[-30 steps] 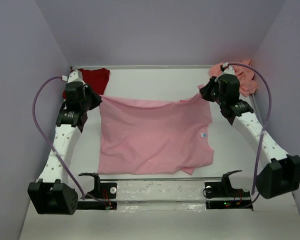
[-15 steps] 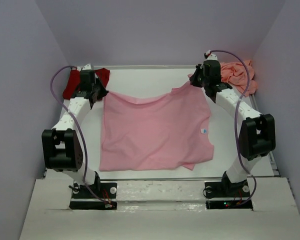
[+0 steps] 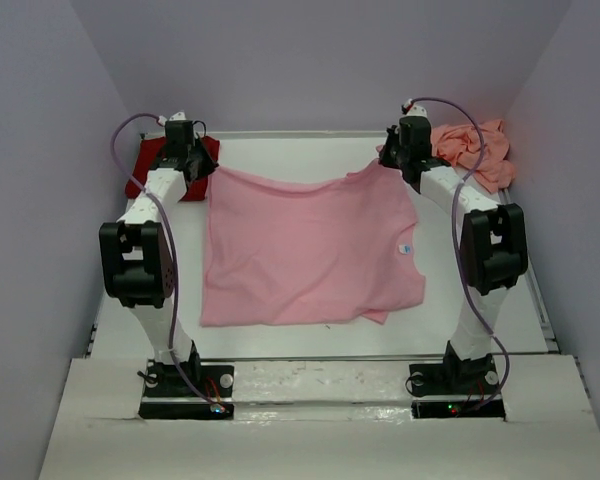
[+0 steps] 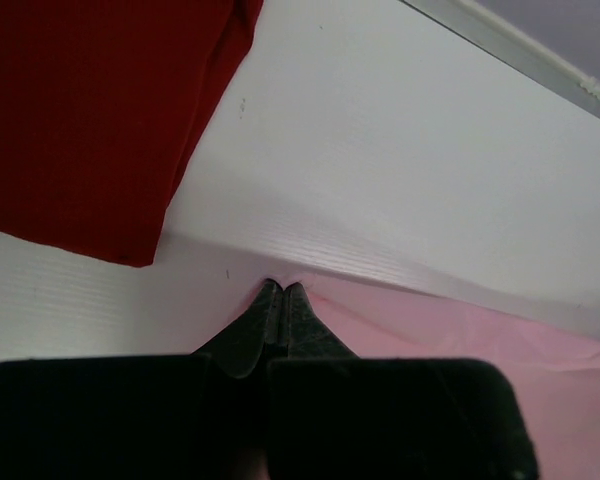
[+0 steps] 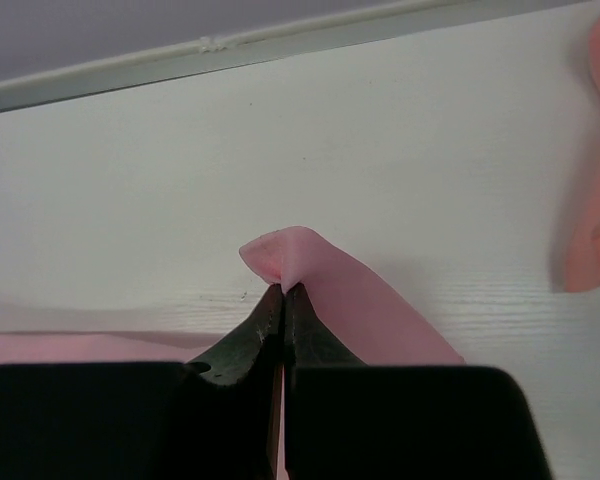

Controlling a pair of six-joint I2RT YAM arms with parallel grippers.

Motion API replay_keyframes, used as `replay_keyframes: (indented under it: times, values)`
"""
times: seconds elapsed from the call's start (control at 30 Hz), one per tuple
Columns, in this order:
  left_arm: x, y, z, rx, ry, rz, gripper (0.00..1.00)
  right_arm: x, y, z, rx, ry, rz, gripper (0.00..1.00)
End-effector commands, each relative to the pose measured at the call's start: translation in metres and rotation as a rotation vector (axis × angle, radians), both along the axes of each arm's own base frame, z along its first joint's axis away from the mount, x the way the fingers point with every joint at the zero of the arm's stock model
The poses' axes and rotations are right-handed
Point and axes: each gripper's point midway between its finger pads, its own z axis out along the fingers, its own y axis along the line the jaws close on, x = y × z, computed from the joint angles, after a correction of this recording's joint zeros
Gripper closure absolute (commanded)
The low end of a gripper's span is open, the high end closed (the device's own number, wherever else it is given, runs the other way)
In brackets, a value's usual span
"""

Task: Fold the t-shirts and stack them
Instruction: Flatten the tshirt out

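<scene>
**Both hands hold the far edge of the light pink t-shirt**

The light pink t-shirt is spread over the middle of the desk. Its near part lies flat on the desk, while its far edge is lifted a little and sags slightly between the two hands.

The left hand is fully closed and pinches the far left corner of this shirt. The right hand is also fully closed. A small fold of the pink cloth sticks out just above its fingertips, at the far right corner of the shirt. Both arms reach toward the far side of the desk.

A small white label shows on the shirt near its right edge.

The dark red t-shirt lies flat in the far left corner of the desk, just beside the left hand. The salmon-pink t-shirt lies crumpled in the far right corner, near the right hand.
</scene>
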Motion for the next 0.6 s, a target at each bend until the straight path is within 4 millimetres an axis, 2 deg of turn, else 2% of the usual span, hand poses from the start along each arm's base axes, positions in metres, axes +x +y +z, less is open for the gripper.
replay_keyframes:
  times: [0.0,0.13,0.17,0.23,0.27,0.33,0.37,0.4,0.43,0.47,0.5,0.53,0.57]
  values:
    - [0.015,0.007,0.058,0.011,-0.129,-0.002,1.0,0.022,-0.014,0.068,0.003,-0.18,-0.028,1.0]
    - [0.013,0.002,0.086,-0.001,-0.178,-0.023,1.0,0.016,-0.012,0.103,0.042,-0.235,0.0,1.0]
    - [0.009,0.001,0.1,-0.007,-0.202,-0.03,1.0,0.009,-0.01,0.125,0.07,-0.266,0.01,1.0]
    - [0.0,-0.005,0.115,-0.031,-0.231,-0.056,1.0,-0.004,-0.003,0.153,0.107,-0.298,0.053,1.0]
    - [-0.013,-0.009,0.143,-0.044,-0.29,-0.079,1.0,-0.023,0.001,0.187,0.142,-0.353,0.086,1.0]
    - [-0.03,-0.012,0.167,-0.053,-0.359,-0.098,1.0,-0.047,0.006,0.22,0.176,-0.409,0.138,1.0]
    - [-0.052,-0.013,0.205,-0.055,-0.45,-0.105,1.0,-0.06,0.005,0.229,0.189,-0.423,0.143,1.0]
    - [-0.066,-0.013,0.222,-0.058,-0.497,-0.101,1.0,-0.089,0.001,0.268,0.209,-0.501,0.15,1.0]
    - [-0.077,-0.012,0.232,-0.063,-0.538,-0.096,1.0,-0.105,0.0,0.286,0.223,-0.549,0.166,1.0]
    - [-0.092,-0.012,0.251,-0.068,-0.589,-0.092,1.0,-0.122,-0.002,0.299,0.233,-0.584,0.174,1.0]
    - [-0.123,-0.009,0.287,-0.07,-0.685,-0.076,1.0,-0.136,-0.004,0.305,0.24,-0.601,0.178,1.0]
    - [-0.138,-0.007,0.3,-0.072,-0.71,-0.061,1.0,-0.171,-0.01,0.336,0.254,-0.684,0.188,1.0]
    - [-0.165,-0.001,0.325,-0.07,-0.776,-0.033,1.0,-0.186,-0.013,0.339,0.263,-0.704,0.186,1.0]
